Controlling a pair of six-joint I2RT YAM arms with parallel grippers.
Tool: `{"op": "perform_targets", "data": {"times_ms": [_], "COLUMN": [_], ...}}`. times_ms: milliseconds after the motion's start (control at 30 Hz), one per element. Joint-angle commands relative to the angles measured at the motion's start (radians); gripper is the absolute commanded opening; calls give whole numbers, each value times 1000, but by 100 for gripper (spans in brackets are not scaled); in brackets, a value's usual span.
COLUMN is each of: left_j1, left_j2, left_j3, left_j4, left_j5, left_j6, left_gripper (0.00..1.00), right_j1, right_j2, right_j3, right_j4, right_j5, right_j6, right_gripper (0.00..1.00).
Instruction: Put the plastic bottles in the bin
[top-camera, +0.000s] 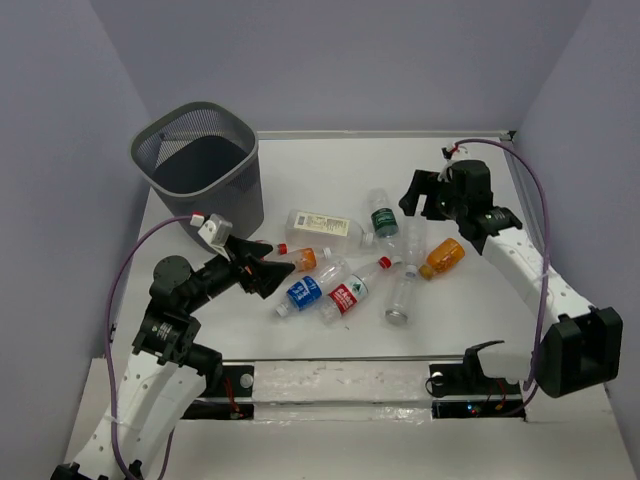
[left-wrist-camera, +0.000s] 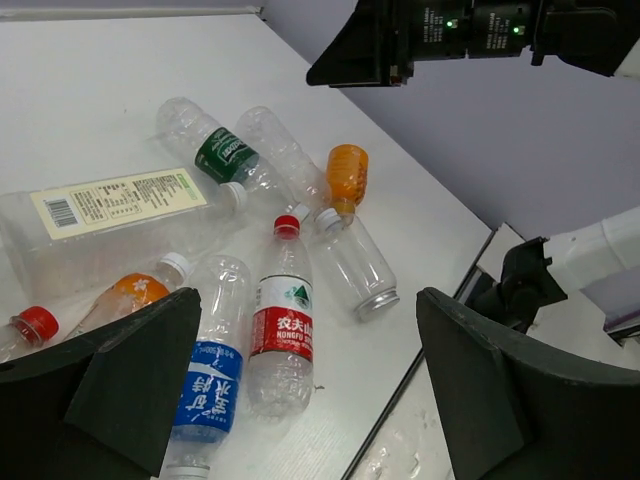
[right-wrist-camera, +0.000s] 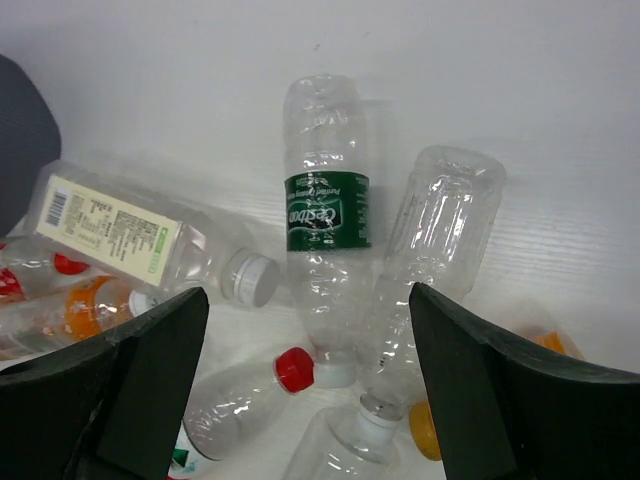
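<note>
Clear plastic, mostly: the plastic bottles (top-camera: 402, 295) lie on their sides in a cluster mid-table (top-camera: 480, 320), between the two arms. The left gripper (top-camera: 268, 264), jaws apart and holding nothing, sits just left of the small orange bottle (top-camera: 303, 259) and the blue-labelled bottle (top-camera: 304, 292). The right gripper (top-camera: 424, 200), jaws likewise apart, hovers over the green-labelled bottle (right-wrist-camera: 327, 210), whose long axis runs far-to-near, cap nearward. The squarish white-labelled bottle (top-camera: 322, 226) lies crosswise, cap pointing right. The wire-mesh bin (top-camera: 228, 195) stands upright at the far left, behind the left gripper; its interior reads only dark.
</note>
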Motion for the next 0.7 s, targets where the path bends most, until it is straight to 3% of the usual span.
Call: {"op": "perform_targets", "data": {"times_ms": [0,667], "left_j1": [1,-27], "left_j2": [8,124], "left_j3": [2,-21], "left_j4": [31,74], "left_j5": [42,148], "left_j6": [14,-31], "left_gripper": [99,96], "right_j1": [39,110], "right_j2": [86,568], "right_j3": [78,377], "right_j4": [-21,-86], "right_j5": [103,106], "right_j6": [-80,-152], "right_gripper": [87,89]}}
